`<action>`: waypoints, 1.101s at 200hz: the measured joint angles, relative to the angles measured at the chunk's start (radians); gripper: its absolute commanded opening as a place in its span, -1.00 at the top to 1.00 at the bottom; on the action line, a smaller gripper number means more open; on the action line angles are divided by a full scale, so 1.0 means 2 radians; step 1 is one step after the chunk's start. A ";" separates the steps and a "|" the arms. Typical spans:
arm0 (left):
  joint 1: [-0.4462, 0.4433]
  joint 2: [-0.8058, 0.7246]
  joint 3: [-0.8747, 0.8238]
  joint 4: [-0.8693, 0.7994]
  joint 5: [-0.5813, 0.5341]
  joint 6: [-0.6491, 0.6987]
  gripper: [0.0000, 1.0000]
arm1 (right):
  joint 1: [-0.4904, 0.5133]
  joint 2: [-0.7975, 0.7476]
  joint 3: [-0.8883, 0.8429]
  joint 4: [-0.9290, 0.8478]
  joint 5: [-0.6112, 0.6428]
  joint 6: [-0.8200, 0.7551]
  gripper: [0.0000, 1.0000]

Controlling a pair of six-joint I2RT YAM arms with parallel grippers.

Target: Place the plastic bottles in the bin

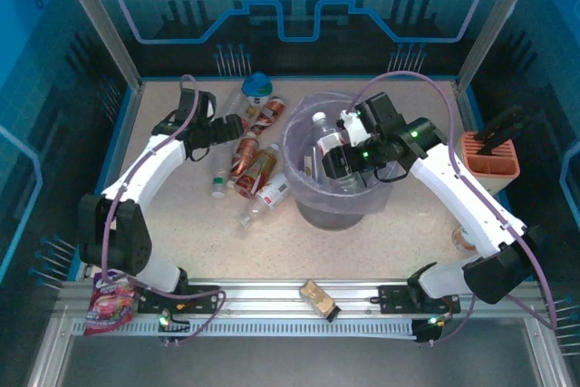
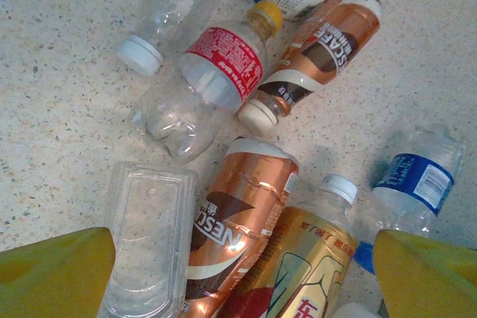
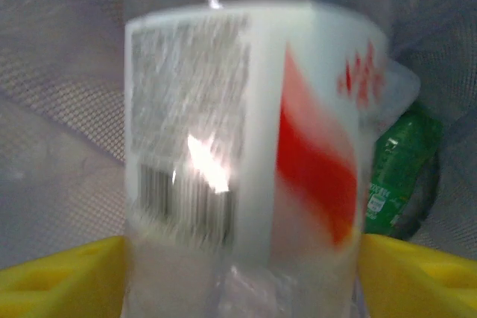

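Your right gripper (image 1: 337,162) is clamped on a white-and-red-label bottle (image 3: 246,147), held inside the bin (image 1: 340,215) mouth; drop path looks straight down. Your left gripper (image 2: 238,273), fingers apart, hangs just above the loose bottles (image 2: 238,206).

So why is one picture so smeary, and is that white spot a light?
Right wrist view: the white-and-red labelled bottle sits close to the lens and looks smeared, with a bright glare spot by its barcode; the green bottle behind is soft too. Left wrist view: sharp, labels readable on the lower copper bottle. Top external view: even light, no strong glare.
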 measured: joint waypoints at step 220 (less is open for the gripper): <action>0.004 0.067 -0.058 0.035 -0.001 0.007 -0.69 | -0.005 -0.007 0.016 0.023 0.007 0.001 -0.21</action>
